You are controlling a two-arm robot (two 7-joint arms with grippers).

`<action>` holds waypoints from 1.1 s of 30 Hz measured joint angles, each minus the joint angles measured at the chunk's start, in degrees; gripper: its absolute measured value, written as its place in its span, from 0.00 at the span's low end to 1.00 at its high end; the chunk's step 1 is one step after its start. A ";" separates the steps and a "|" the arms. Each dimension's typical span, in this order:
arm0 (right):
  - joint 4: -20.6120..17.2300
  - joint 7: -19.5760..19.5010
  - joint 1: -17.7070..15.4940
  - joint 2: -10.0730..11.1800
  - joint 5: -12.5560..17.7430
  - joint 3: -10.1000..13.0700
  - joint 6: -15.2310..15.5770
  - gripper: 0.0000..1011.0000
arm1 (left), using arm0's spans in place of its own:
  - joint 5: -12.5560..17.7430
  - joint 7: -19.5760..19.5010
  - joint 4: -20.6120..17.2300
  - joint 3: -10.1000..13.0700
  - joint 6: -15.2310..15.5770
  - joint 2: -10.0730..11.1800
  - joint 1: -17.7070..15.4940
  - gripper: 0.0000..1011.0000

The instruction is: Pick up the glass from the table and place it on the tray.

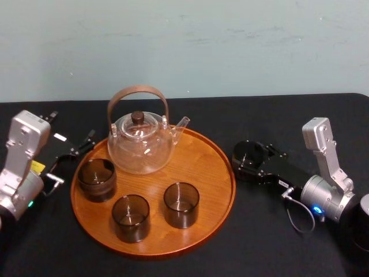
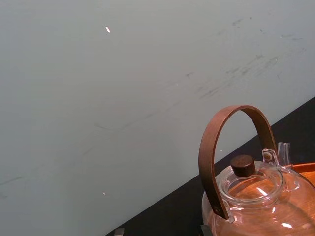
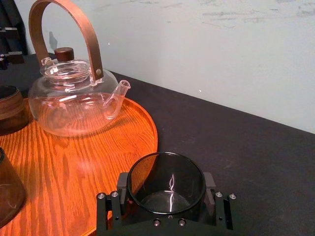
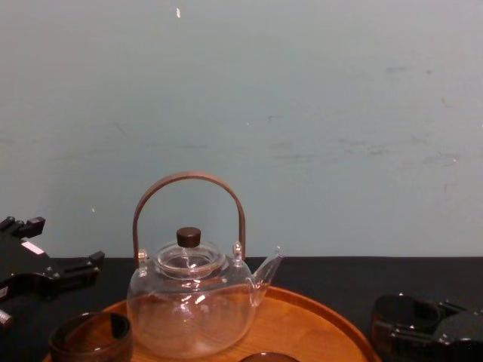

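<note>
Just beside the tray (image 1: 203, 168), the right hand (image 1: 252, 158) grips a glass (image 3: 166, 183).

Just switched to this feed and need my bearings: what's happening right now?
The right gripper is closed around a dark glass at the table just right of the tray, not yet on it. The tray already holds a teapot and three similar glasses. The left gripper sits parked beside the tray's left edge.

Robot lab bench, laid for tea
Two robot arms (image 1: 23, 156) flank a tray (image 1: 210, 173) and teapot (image 1: 141, 144) on a black table (image 1: 277, 115), against a bare, scuffed wall (image 1: 230, 46).
</note>
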 joint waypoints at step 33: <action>-3.47 -0.70 -1.67 0.90 0.72 0.86 -0.83 0.89 | 0.00 0.00 0.00 0.00 0.00 0.00 0.00 0.99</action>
